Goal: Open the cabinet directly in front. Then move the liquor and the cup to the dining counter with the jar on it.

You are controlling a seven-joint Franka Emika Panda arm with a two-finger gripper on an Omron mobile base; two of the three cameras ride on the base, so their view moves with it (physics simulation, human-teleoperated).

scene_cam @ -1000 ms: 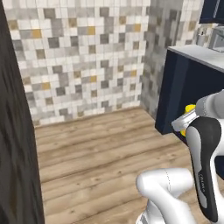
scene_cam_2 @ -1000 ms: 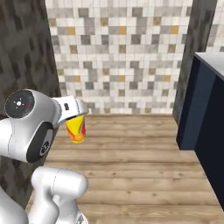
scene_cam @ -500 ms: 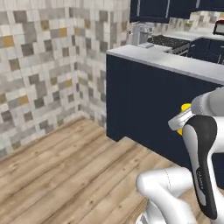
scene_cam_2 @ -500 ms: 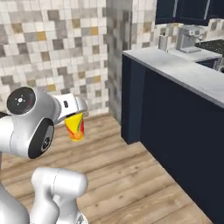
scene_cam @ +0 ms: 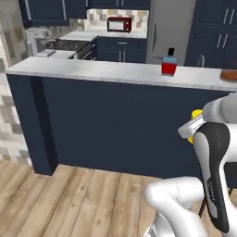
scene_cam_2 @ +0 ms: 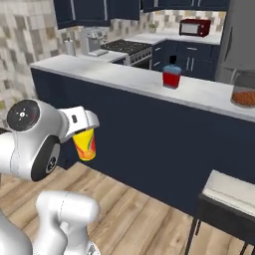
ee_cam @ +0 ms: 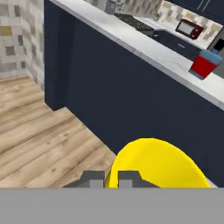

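While gripped, tapered yellow cup, squat liquor, veined marble dining counter

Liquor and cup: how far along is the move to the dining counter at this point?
Done: the liquor already stands on the dining counter, some way from the jar. In hand: the gripper is shut on the cup, held in the air in front of the counter's navy base, below the level of its top. Left: raise the cup and set it on the marble top.
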